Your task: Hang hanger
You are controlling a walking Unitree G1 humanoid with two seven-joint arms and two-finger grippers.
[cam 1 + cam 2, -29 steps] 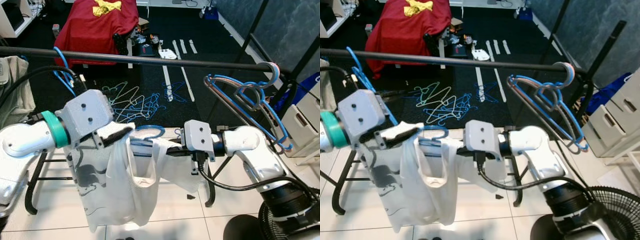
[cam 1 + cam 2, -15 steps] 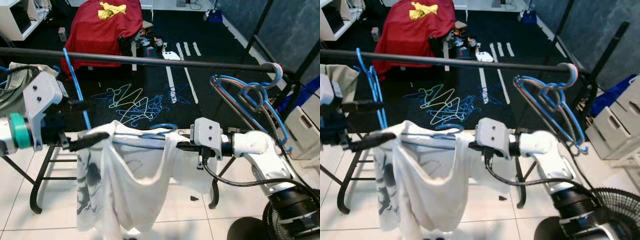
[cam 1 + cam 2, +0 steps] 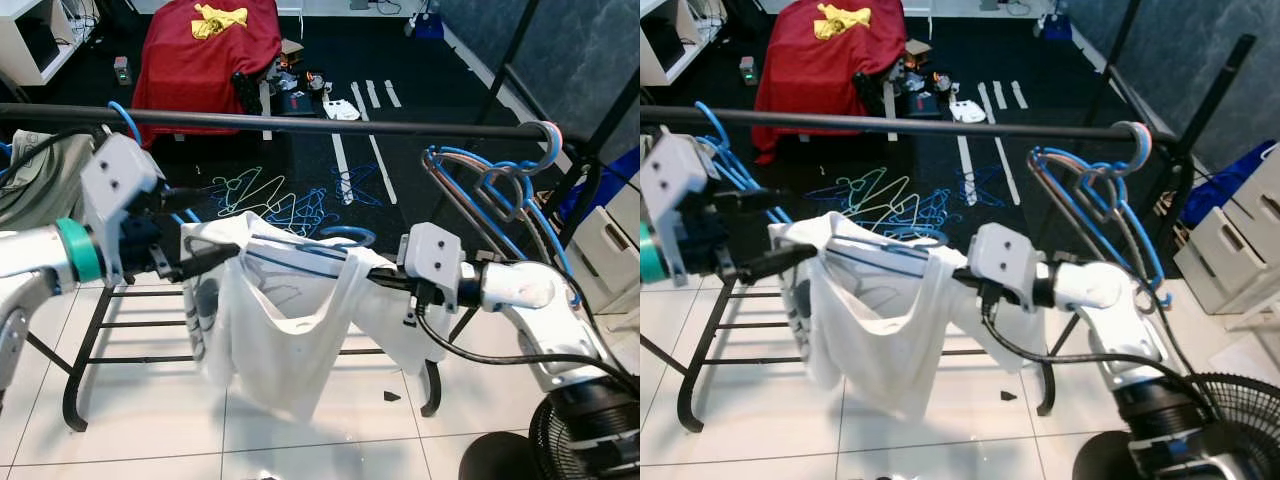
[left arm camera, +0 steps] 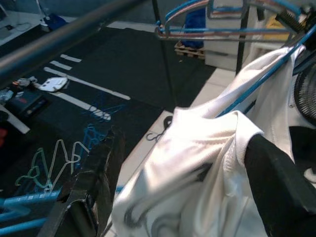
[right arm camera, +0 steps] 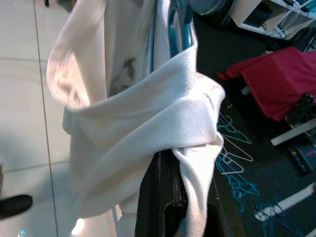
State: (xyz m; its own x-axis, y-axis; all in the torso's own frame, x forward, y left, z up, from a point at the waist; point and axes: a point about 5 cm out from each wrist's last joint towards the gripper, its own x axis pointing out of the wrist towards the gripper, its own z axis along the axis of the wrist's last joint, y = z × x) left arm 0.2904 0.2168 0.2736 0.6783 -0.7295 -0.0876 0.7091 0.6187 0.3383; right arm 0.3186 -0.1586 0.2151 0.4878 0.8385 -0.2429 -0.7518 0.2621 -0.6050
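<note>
Below the black rail (image 3: 300,124), mid-frame: blue hanger (image 3: 300,258) with a white shirt (image 3: 285,320) on it, held roughly level between both arms, hook (image 3: 345,236) up, short of the rail, not yet over it.

Left hand (image 3: 205,262): fingers clamped on the shirt's shoulder end, cloth bunched between them in the left wrist view. Can't tell if the hanger wire is inside that pinch or just cloth.

Right hand (image 3: 385,283): fingers together, pinching the other shoulder, cloth wrapped over the tips (image 5: 165,197); blue hanger bar running straight into the pinch.

Handling, as a judgement:
- Light load. Thin wire-type hanger, probably springy, likely to flex if squeezed mid-bar.
- Soft, limp shirt, hanging in a deep sag under the bar, bound to swing with any quick move.
- Cloth over smooth wire = slippery. Pinch on cloth alone likely to let the hanger slide or rotate inside.
- Best hold: at both shoulder ends, as now, through cloth and onto wire. Keeps the hook upright and free.
- Hook small against the rail, so needs a lift above it, then a drop.

Also on the rail: bunch of empty blue, grey and pinkish-brown hangers (image 3: 500,190) at the robot's right end, one more (image 3: 125,118) at the left. Loose hangers (image 3: 280,195) on the dark floor beyond.
</note>
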